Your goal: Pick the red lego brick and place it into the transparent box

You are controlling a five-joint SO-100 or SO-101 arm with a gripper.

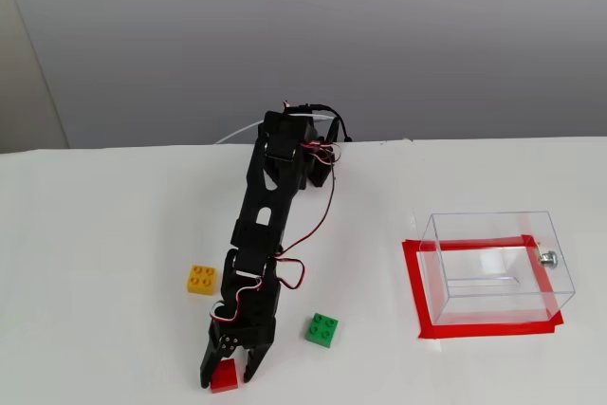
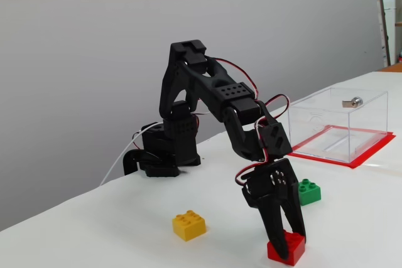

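Gripper (image 2: 286, 241) is down at the table w/ its two fingers straddling the red lego brick (image 2: 286, 247), one each side, tips low on the brick's flanks; in both fixed views the fingers look narrowed around it but they're not actually clamping yet, just bracketing it, clear gap visible between the right finger and the brick in the top-down one. Brick sits flat on the white table (image 1: 95, 263), at the near edge of the top-down fixed view (image 1: 224, 377), w/ the yellow brick (image 1: 201, 279) up-left of it and the green brick (image 1: 322, 329) off to the right, both well apart from the fingers so no risk of snagging them. Transparent box (image 1: 493, 267) stands empty on its red tape frame (image 1: 417, 291), far right in that view. To do the grasp well imo: close fully on opposite flat faces, keep the brick centred between the tips so it doesn't twist out, check it's seated before lifting, then lift straight up enough to clear the box wall before swinging across; approach the box from above, not from the side, and release low inside
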